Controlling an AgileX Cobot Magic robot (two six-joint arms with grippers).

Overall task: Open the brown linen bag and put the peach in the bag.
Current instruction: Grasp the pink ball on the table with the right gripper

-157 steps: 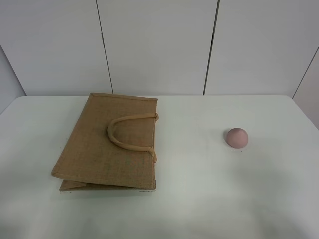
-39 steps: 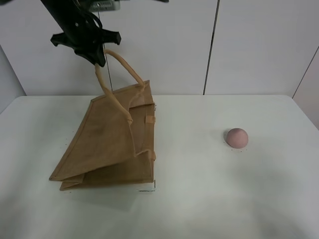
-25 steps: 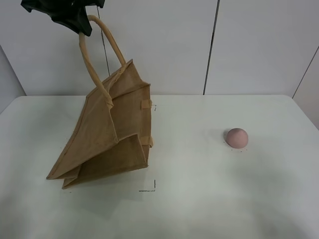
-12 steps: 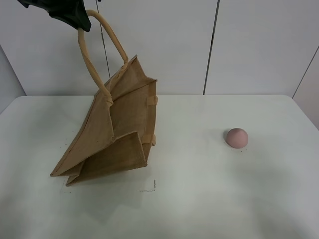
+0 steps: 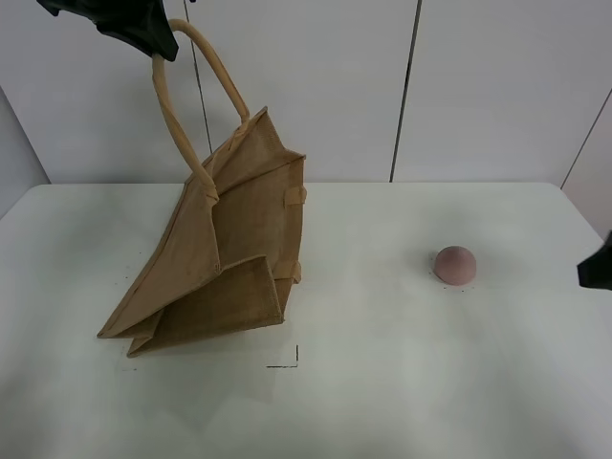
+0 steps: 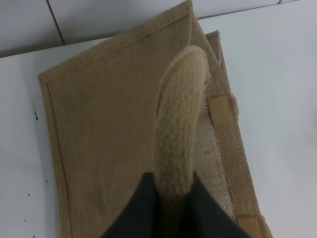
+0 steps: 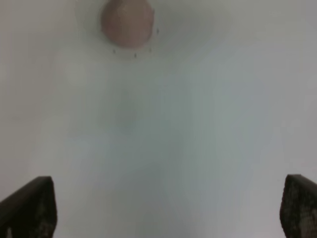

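The brown linen bag (image 5: 229, 249) stands tilted on the table's left half, its lower edge still on the surface and its mouth pulled up. My left gripper (image 5: 158, 40) is high at the top left, shut on the bag's light-beige loop handle (image 5: 196, 96). The left wrist view shows that handle (image 6: 178, 129) pinched between the dark fingers (image 6: 141, 210), with the bag (image 6: 109, 139) below. The peach (image 5: 454, 264) lies on the table to the right, apart from the bag. My right gripper (image 5: 595, 273) shows at the right edge, open, with the peach (image 7: 127, 22) well ahead of its spread fingertips (image 7: 29, 206).
The white table (image 5: 382, 382) has black corner marks (image 5: 287, 361) just in front of the bag. A panelled white wall (image 5: 478, 86) rises behind the table's far edge.
The bag's mouth has been pulled far up by the handle. My right gripper has come into view at the right edge. The peach has not moved.
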